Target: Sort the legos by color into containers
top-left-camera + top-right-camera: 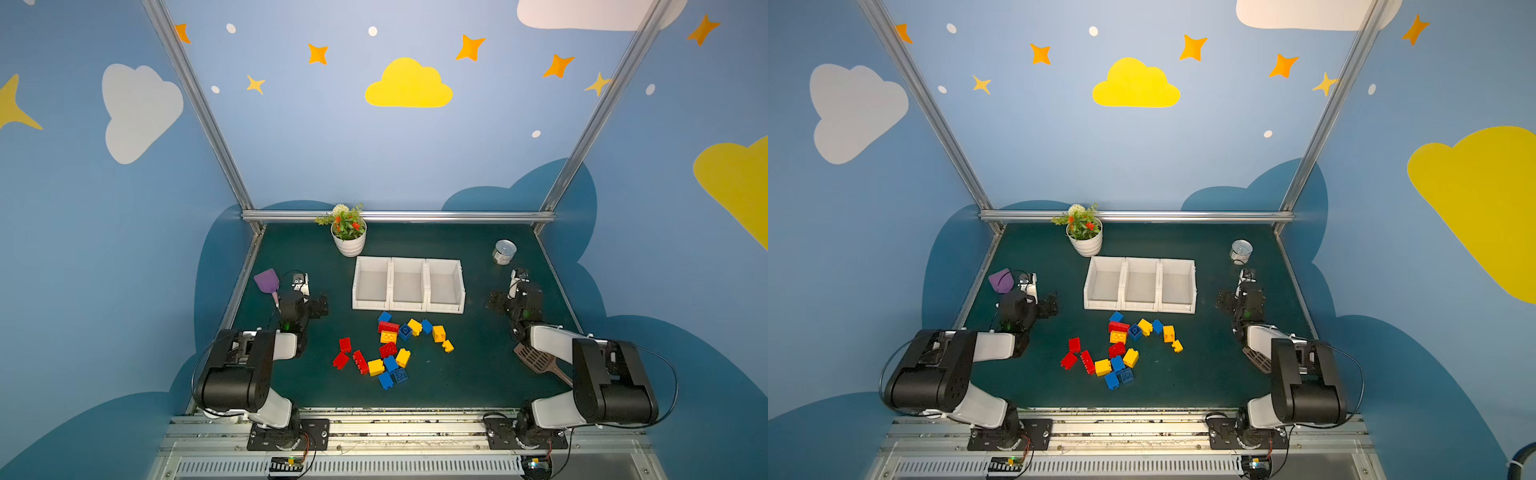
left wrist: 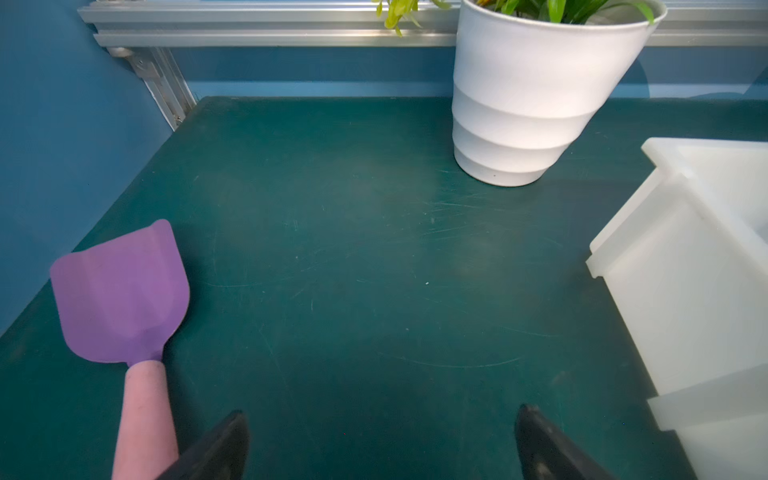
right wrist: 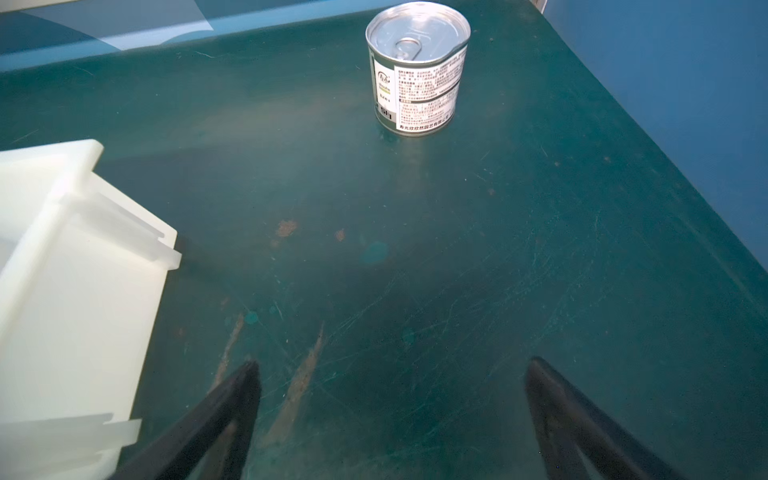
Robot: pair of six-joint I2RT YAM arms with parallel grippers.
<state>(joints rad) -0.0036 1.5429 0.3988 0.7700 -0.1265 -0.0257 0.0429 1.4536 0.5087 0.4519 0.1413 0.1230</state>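
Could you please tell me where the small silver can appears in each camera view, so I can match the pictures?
Top view: silver can at far right, beyond the bins.
Top view: same spot, right of the bins.
Left wrist view: not in it.
Right wrist view: upright, beyond the bins.
Shared landmark: the white bins, seen in all four.

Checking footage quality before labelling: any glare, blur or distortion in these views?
In both top views, wide-angle splay, legos small and soft. Left wrist view: flower pot and containers blown out white. Right wrist view: can label crisp, pale glare across table.
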